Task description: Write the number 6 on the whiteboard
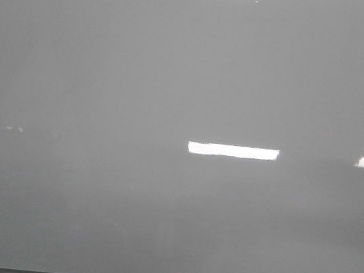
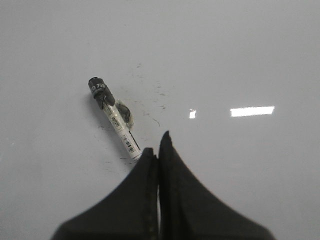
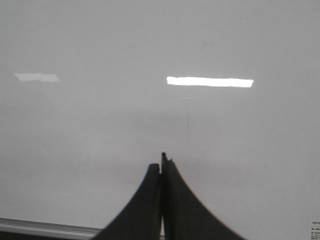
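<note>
Our left gripper (image 2: 158, 142) has its two dark fingers pressed together with no gap showing at the tips, and a marker (image 2: 114, 118) lies at a slant on the whiteboard beyond them. The marker's white barrel stops short of the left finger, so we judge the fingers are closed on nothing. Its dark capped end points up and to the left. Near the marker we see faint dark specks and short scratch-like marks on the board, none forming a digit.

Our right gripper (image 3: 162, 162) is also fully closed, fingers pressed together, and holds nothing that we can see. It faces a bare stretch of whiteboard, with the board's thin frame edge (image 3: 45, 227) near it.

In the front view, the whiteboard fills everything, pale grey and glossy, with bright rectangular light reflections (image 1: 232, 151) and a thin dark frame along the bottom. No number 6 is visible anywhere. We judge the writing has not begun: the whole digit remains to be drawn.
</note>
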You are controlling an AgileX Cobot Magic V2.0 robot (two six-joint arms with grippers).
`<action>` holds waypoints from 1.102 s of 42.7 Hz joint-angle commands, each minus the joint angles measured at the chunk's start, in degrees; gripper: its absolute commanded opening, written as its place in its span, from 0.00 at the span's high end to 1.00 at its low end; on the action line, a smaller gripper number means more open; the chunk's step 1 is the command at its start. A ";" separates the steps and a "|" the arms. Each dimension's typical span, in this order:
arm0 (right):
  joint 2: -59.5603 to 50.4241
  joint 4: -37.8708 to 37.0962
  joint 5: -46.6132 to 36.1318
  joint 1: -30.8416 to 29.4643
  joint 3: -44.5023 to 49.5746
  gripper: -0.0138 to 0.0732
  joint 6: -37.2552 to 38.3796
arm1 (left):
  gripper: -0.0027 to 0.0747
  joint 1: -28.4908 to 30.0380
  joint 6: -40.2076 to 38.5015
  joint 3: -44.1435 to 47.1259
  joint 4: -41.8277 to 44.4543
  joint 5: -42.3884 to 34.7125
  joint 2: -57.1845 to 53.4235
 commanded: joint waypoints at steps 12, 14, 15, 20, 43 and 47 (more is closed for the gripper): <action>-0.86 0.12 -4.13 -0.17 -0.85 0.92 -0.52 | 0.99 -0.25 -0.53 0.24 0.00 -4.42 -0.91; -0.86 0.12 -4.13 -0.17 -0.85 0.92 -0.52 | 0.99 -0.25 -0.53 0.24 0.00 -4.42 -0.91; -0.86 0.12 -4.13 -0.17 -0.85 0.92 -0.52 | 0.99 -0.25 -0.53 0.24 0.00 -4.42 -0.91; -0.86 0.12 -4.13 -0.17 -0.85 0.92 -0.52 | 0.99 -0.25 -0.53 0.24 0.00 -4.42 -0.91; -0.86 0.12 -6.32 -0.16 -0.85 0.92 -0.52 | 0.99 -0.25 -0.53 0.24 0.00 -4.98 -0.91; -0.86 0.12 -8.01 -0.16 -0.85 0.92 -0.52 | 0.99 -0.25 -0.53 0.24 0.00 -4.98 -0.91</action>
